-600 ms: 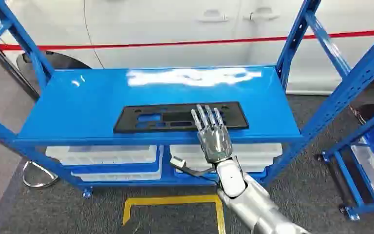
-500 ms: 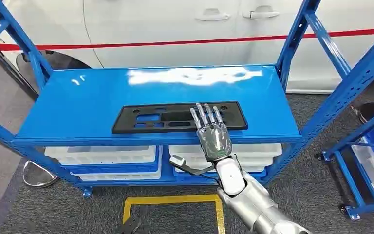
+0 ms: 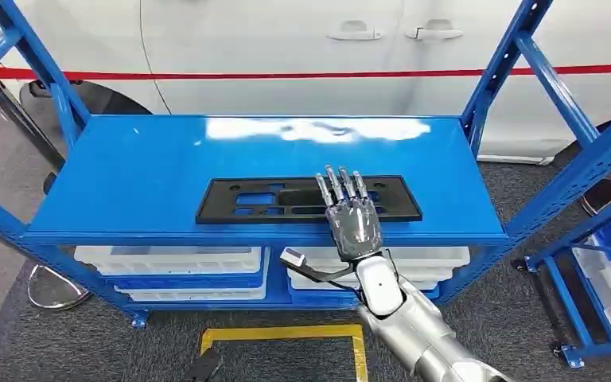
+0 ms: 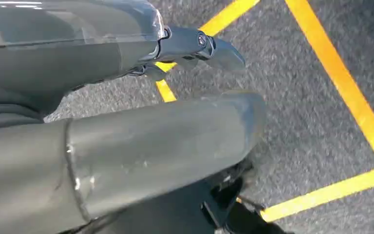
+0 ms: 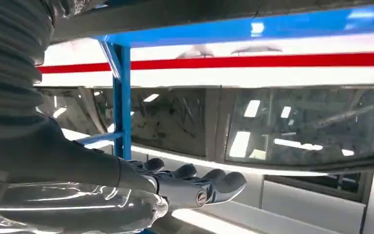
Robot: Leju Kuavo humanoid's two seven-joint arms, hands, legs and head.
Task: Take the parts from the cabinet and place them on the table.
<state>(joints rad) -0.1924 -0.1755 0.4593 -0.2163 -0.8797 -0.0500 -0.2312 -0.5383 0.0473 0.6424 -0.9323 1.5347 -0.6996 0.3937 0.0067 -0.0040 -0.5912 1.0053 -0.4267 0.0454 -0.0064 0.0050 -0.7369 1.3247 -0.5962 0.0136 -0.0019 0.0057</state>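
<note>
A silver right arm reaches up from the lower edge of the head view toward a blue metal cabinet, its right hand stretched flat, back upward, over the right half of a long black plastic panel. The fingers lie straight and slightly spread above the panel, with the palm near the shelf's front lip; they are extended and not closed around anything, though whether they actually touch the part cannot be told from above. In the right wrist view the same hand shows its fingers held out level and apart. The panel, pierced by several rectangular cut-outs, lies flat on the top shelf, lengthwise along its front half, well clear of the uprights. White plastic bins sit side by side on the shelf below. Behind the cabinet stands a white car with a red stripe along its doors. The left hand hangs over grey carpet marked with yellow tape, its dark fingers bent; nothing is seen in its grasp, and how far it is closed cannot be told.
</note>
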